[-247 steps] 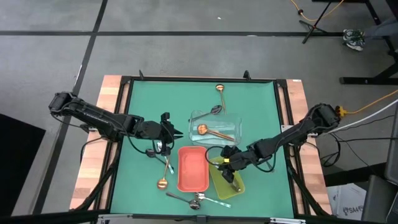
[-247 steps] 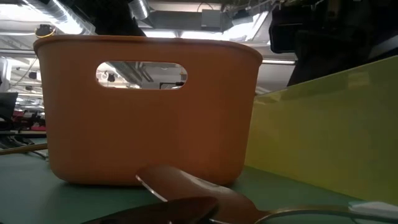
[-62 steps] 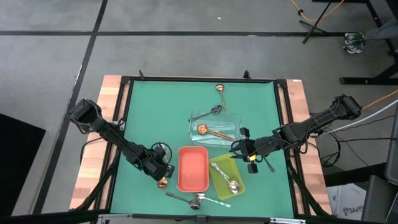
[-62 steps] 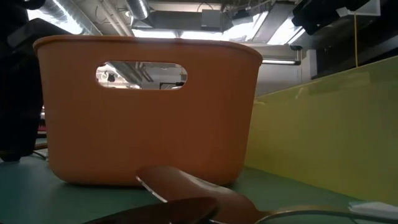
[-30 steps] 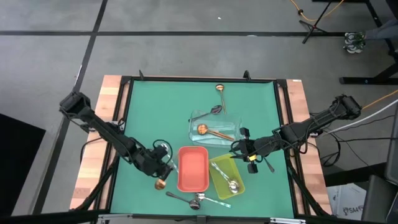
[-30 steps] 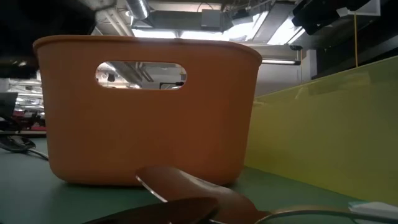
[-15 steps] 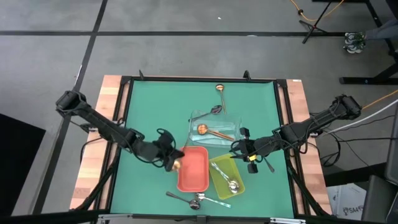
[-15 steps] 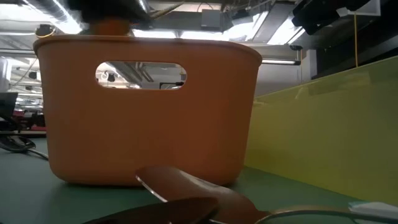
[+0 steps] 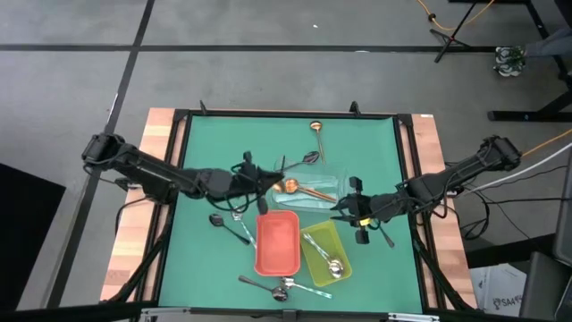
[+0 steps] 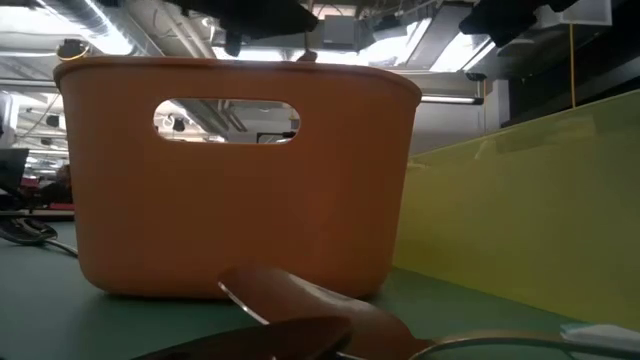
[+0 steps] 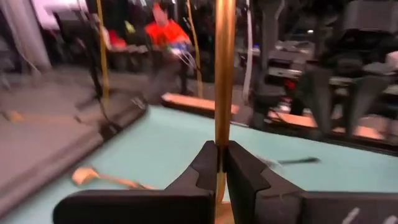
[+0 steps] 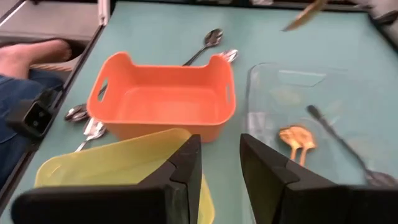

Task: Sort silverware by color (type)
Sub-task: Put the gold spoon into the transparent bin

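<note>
Copper-gold slim metal spoon [image 11: 224, 74] clamped in left end effector [image 11: 218, 163]; release low over clear rectangular tray [image 9: 332, 179]; right end effector [image 12: 214, 163] apart, moving.

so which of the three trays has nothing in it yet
The red tray: its floor is bare. The clear tray holds copper spoons, and the yellow-green tray holds a silver spoon.

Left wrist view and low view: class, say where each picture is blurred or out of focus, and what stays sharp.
Left wrist view: the left tool and the copper-gold spoon handle it grips are sharp, while the room behind smears. Low view: the red tray is fairly clear; the brown spoon bowl nearest the lens is soft.
</note>
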`<action>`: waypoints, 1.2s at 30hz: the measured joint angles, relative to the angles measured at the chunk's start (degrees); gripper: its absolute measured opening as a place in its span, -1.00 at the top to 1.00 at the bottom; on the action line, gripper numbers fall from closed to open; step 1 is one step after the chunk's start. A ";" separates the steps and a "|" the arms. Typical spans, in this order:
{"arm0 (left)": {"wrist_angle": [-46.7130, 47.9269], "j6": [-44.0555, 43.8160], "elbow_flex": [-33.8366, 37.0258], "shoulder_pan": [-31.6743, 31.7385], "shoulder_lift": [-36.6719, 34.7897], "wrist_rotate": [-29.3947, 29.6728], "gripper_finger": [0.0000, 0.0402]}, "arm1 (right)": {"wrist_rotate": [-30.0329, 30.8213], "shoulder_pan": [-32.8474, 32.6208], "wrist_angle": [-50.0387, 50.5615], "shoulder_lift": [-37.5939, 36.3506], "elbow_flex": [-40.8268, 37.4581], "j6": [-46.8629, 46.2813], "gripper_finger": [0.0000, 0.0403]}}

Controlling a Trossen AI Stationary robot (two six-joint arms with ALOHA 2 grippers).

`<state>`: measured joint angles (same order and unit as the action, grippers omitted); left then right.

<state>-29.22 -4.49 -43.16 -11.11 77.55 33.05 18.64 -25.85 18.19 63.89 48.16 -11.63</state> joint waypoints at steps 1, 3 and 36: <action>-1.84 2.60 0.00 0.94 0.54 -0.16 0.95 | 1.01 0.00 -0.02 -0.33 0.00 0.00 0.51; -5.87 7.17 0.00 2.73 1.78 -1.18 0.95 | 3.38 0.00 0.00 -1.13 0.00 0.08 0.51; -0.83 27.27 -12.90 11.16 30.74 -17.75 0.89 | 24.25 0.00 0.07 -8.97 -0.02 4.58 0.51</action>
<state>-30.05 22.78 -56.05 0.05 108.30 15.30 42.89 -25.85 18.26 54.92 48.14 -7.05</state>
